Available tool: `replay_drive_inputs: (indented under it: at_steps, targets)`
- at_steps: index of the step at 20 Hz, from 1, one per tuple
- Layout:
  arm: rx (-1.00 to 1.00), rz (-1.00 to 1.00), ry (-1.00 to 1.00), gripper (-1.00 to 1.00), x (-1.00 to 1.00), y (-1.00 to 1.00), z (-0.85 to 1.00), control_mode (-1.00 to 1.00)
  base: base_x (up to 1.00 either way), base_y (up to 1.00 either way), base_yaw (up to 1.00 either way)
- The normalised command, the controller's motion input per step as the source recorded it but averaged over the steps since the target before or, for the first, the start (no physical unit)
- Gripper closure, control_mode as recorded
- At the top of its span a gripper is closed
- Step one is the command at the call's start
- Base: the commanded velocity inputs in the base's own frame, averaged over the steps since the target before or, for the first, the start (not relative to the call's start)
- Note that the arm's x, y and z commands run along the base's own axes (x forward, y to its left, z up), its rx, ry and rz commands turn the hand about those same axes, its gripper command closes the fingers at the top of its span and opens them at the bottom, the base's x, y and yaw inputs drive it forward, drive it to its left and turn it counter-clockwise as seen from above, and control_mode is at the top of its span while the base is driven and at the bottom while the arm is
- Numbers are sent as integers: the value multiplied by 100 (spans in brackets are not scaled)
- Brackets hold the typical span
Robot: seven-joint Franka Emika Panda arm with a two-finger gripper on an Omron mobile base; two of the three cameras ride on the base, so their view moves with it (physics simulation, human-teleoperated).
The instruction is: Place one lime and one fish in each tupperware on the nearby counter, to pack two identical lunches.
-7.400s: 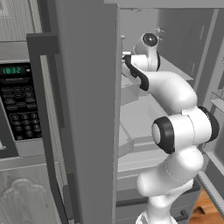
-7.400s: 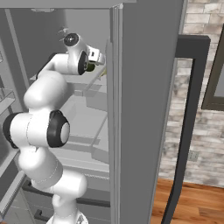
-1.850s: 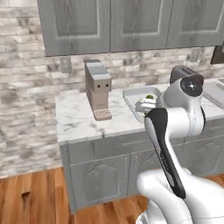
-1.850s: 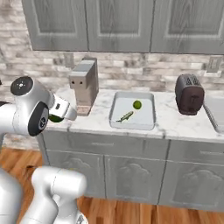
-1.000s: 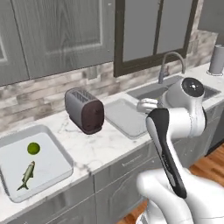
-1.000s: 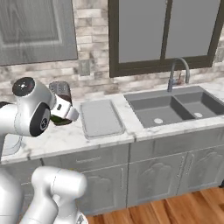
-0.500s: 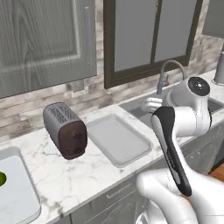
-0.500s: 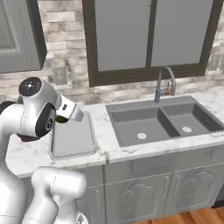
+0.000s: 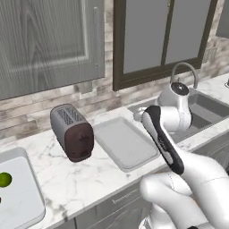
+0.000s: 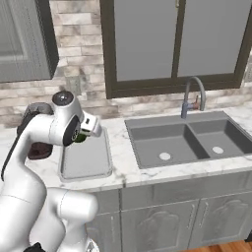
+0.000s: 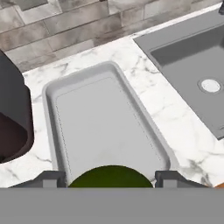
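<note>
The white marble-look counter with thin grey veins (image 9: 85, 176) runs over grey cabinet fronts and carries everything noted below. Set into it at the right is a grey double-basin sink (image 10: 184, 140) with a curved grey faucet (image 10: 191, 96) behind it. Just left of the sink lies a shallow light-grey rectangular tupperware tray with rounded corners (image 11: 105, 127); its floor is bare. A second light-grey tupperware tray (image 9: 20, 197) sits well apart at the far left edge of the left base view, with a small round green lime (image 9: 4, 180) resting inside it. Between the two trays stands a dark brown toaster with a grey slotted top (image 9: 72, 132), near the middle tray's left rim but not touching it.

The white arm's two-finger gripper (image 11: 109, 178) is positioned above the near end of the middle tray. Its dark fingertips (image 11: 51, 179) are clamped on either side of a second smooth green lime (image 11: 110, 176), which is held off the tray surface.
</note>
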Motion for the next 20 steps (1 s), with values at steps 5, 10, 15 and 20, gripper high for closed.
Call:
replay_drive_inputs:
  at_steps: [5, 10, 15, 20]
  targets:
    - [-22, 0, 42, 100, 100, 77, -79, -100, 0, 0, 0]
    - [0, 4, 18, 100, 49, 27, -38, -100, 0, 0, 0]
    - [0, 0, 3, 100, 56, 0, -87, -100, 0, 0, 0]
    - [0, 0, 0, 100, 49, 1, -63, -100, 0, 0, 0]
